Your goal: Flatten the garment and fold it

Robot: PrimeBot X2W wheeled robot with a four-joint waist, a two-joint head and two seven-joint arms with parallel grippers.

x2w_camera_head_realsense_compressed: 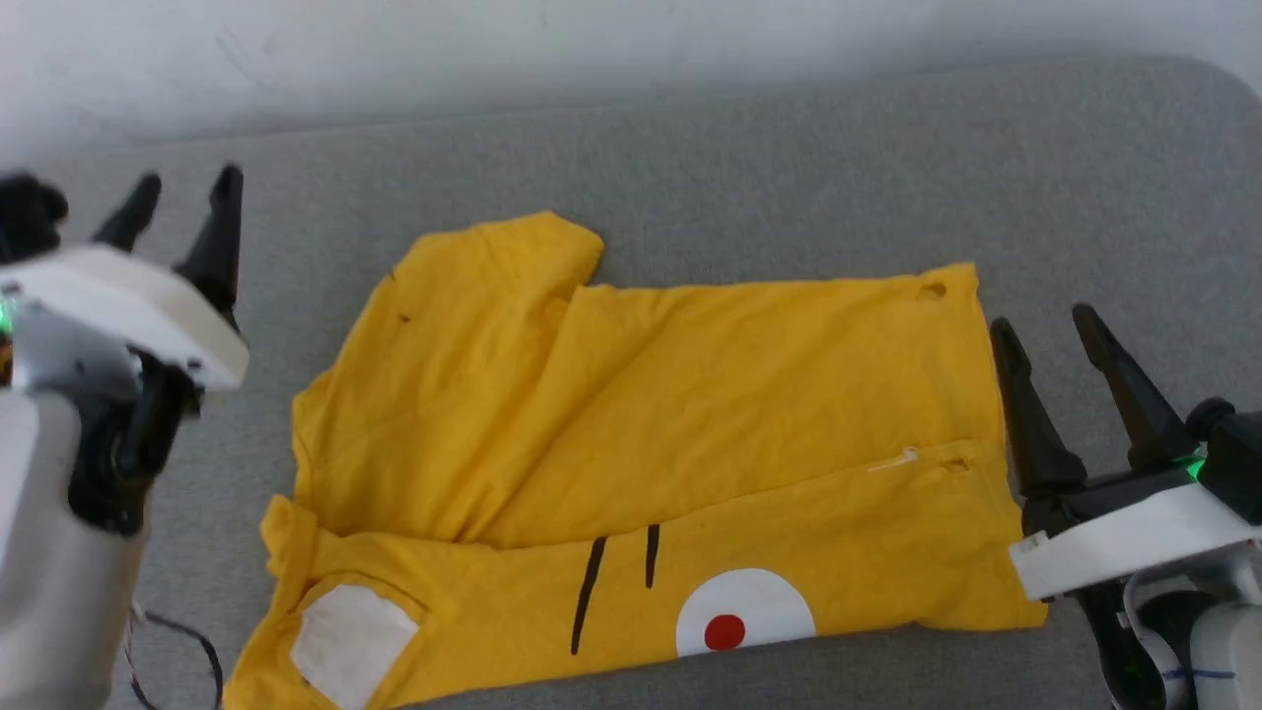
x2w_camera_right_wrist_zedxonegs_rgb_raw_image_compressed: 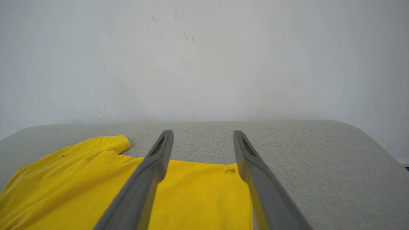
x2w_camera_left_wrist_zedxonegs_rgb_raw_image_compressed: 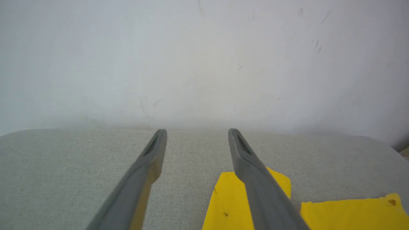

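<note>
**Q:** Where is the shirt?

**A:** The shirt (x2w_camera_head_realsense_compressed: pixel 641 444) lies on the grey cushion (x2w_camera_head_realsense_compressed: pixel 789 148), between the two grippers. Its long axis runs left to right across the head view. One layer is doubled over the middle, and the near strip shows the print.

**Q:** What is the state of each gripper?

**A:** The left gripper (x2w_camera_head_realsense_compressed: pixel 187 187) has its fingers spread and holds nothing. It stands off the shirt's far-left corner, apart from the cloth. The right gripper (x2w_camera_head_realsense_compressed: pixel 1045 320) is also spread and empty. It sits just beside the shirt's right edge, with its fingers running along that edge.

**Q:** Which arm is nearer?

**A:** The right arm. The shirt lies directly to that gripper's left, so a short sideways reach would likely meet the edge. The left gripper would probably need to travel nearer and rightward to reach the sleeve.
</note>
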